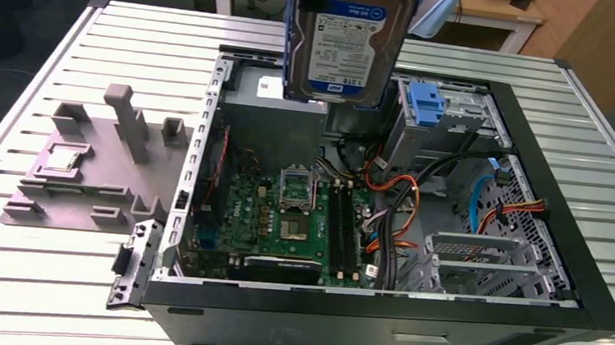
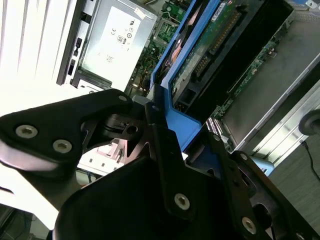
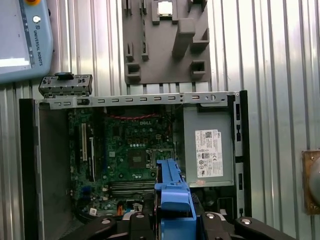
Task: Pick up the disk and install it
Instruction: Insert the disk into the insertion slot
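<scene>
Black pincer (image 3: 172, 217) clamped on the disk (image 1: 346, 40) (blue carrier between its jaws) above the open case (image 1: 581, 260).

Matte black gripper (image 2: 180, 132) built from flat, angular linked plates, pinned at the joints with round silver screws (image 2: 181, 201).

Bright even light; glare whitens slatted table (image 2: 25, 45); case (image 1: 383, 331) interior dim
</scene>
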Action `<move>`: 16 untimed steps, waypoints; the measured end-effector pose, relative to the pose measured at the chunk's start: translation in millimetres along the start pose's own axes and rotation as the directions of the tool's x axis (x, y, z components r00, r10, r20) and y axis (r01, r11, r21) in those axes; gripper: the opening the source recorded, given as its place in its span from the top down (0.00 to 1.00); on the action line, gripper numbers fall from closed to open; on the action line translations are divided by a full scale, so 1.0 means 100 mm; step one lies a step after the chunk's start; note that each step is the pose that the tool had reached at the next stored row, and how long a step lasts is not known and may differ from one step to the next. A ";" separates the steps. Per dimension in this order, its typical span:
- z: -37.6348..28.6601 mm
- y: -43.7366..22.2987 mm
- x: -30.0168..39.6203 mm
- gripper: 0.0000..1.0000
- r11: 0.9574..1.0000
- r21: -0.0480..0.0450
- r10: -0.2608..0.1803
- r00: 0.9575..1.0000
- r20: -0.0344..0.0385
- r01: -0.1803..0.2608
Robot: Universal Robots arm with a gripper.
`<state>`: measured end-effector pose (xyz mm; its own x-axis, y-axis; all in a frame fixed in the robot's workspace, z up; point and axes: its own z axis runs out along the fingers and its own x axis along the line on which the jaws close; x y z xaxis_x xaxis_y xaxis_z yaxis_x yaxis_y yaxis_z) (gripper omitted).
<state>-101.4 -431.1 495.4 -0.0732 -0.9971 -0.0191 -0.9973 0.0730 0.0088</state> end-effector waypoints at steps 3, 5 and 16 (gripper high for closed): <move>0.002 -0.022 0.015 0.63 1.000 -0.002 0.000 1.000 0.000 0.000; 0.001 -0.037 0.018 0.63 1.000 -0.005 0.000 1.000 0.000 0.000; 0.001 -0.049 0.018 0.63 1.000 -0.007 0.000 1.000 -0.001 0.000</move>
<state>-96.6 -433.2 495.2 -0.0733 -0.9971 -0.0185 -0.9972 0.0730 0.0157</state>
